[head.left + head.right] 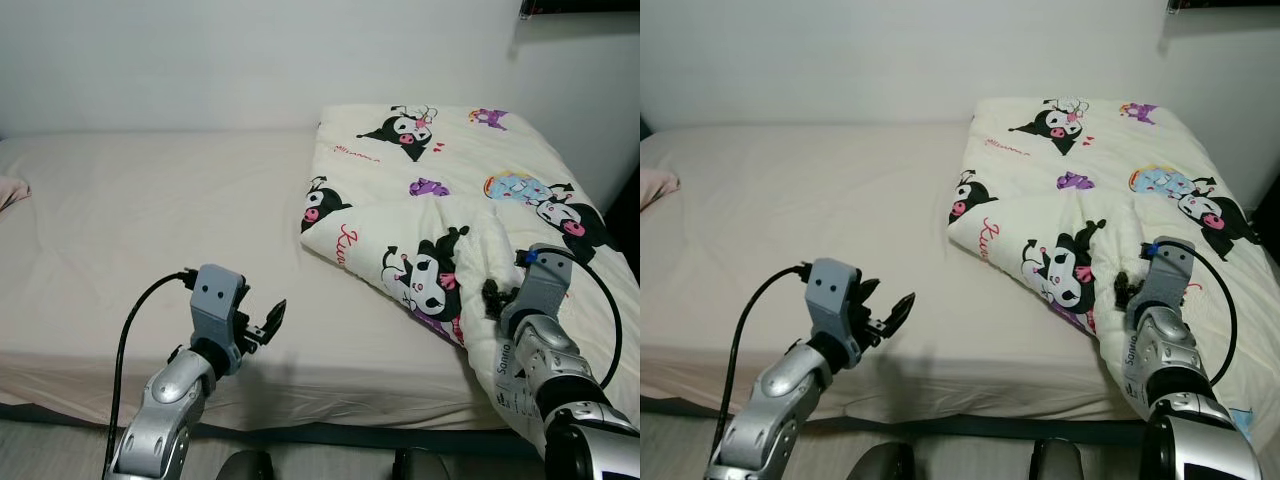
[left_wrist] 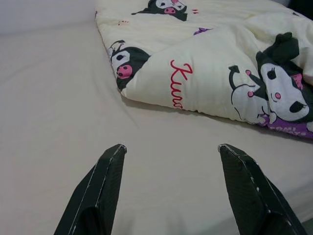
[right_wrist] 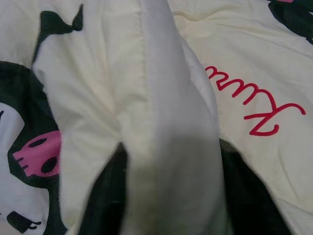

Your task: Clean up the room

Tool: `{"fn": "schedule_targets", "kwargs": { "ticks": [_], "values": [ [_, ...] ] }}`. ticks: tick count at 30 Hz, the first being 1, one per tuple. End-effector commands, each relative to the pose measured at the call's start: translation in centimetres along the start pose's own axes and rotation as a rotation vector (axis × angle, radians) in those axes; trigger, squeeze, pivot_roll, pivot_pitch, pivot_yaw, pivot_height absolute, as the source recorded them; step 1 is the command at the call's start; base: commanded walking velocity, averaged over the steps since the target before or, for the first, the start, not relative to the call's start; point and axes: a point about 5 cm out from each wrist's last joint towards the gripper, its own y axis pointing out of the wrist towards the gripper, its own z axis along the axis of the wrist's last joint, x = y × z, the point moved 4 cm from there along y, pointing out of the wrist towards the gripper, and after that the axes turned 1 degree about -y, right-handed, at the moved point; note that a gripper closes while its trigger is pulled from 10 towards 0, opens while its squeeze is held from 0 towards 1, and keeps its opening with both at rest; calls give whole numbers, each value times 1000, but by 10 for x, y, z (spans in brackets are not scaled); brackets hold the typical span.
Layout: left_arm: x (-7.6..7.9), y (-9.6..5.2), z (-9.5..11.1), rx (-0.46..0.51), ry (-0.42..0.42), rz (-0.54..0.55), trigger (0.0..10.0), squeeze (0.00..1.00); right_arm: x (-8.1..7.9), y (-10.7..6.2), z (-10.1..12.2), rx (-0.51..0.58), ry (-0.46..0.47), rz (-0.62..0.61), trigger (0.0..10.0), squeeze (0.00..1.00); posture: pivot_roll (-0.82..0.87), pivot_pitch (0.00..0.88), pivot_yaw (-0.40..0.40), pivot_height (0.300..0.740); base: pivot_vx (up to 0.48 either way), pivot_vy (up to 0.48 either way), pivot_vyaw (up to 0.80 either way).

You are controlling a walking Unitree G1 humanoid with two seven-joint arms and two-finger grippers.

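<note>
A wide bed under a plain beige fitted sheet (image 1: 150,230) carries a cream quilted comforter printed with black-and-pink cartoon figures (image 1: 440,170), folded back on itself and bunched over the half of the mattress on the robot's right. Its long axis runs from the wall toward the near edge of the bed, and its doubled-over fold (image 2: 195,83) faces the bare sheet on the left.

The right gripper (image 1: 492,297) is the nearer one: it sits at the comforter's near corner, and the right wrist view shows a thick ridge of the cream fabric (image 3: 166,147) running between its two black fingers (image 3: 105,196), which pinch that fold from both sides.

The left gripper (image 2: 171,191) hovers just above the bare sheet with its fingers (image 2: 105,181) spread wide and nothing between them. The folded edge lies ahead of those fingers and off toward the right arm, apart from them.

Judging from this, spreading the comforter flat depends on drawing the pinched corner leftward across the bare sheet.
</note>
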Motion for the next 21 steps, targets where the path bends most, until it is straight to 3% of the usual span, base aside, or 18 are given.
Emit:
{"fn": "schedule_targets", "kwargs": {
  "ticks": [1,2,3,9,12,13,14,17,19,20,21],
  "values": [
    [-9,-3,-6,-28,12,24,10000,0,1,1,-1,-11,10,-2,706,0,57,108,46,605,0,0,0],
    [-10,-3,-5,-29,14,29,10000,0,1,1,0,-9,10,-1,706,0,57,108,46,605,0,0,0],
    [-11,-3,-5,-30,15,37,10000,0,1,1,1,-5,7,3,0,0,56,108,46,605,0,0,0],
    [-14,-3,-4,-25,17,44,10000,0,-3,1,2,8,-18,33,0,0,54,108,44,605,0,0,0],
    [-15,-6,-3,-14,13,24,10000,0,-12,1,5,28,-44,92,0,0,52,106,42,605,0,0,0],
    [-15,-8,0,2,17,0,10000,0,-26,0,9,57,-72,170,0,0,46,107,41,605,0,0,0],
    [-15,-8,0,2,17,0,10000,0,-26,0,9,57,-72,170,0,0,46,107,41,605,0,0,0],
    [-24,-14,13,64,27,-30,10000,0,-77,-12,10,122,-184,449,0,0,47,107,30,605,0,0,0],
    [-24,-14,13,64,27,-30,10000,0,-77,-12,10,122,-184,449,0,0,47,107,30,605,0,0,0],
    [-30,-17,21,92,27,-14,10000,0,-100,-22,0,126,-248,579,0,0,50,107,24,605,0,0,0],
    [-33,-18,23,100,28,-1,10000,0,-111,-30,-10,120,-287,652,0,0,53,108,20,605,0,0,0]
  ]
}}
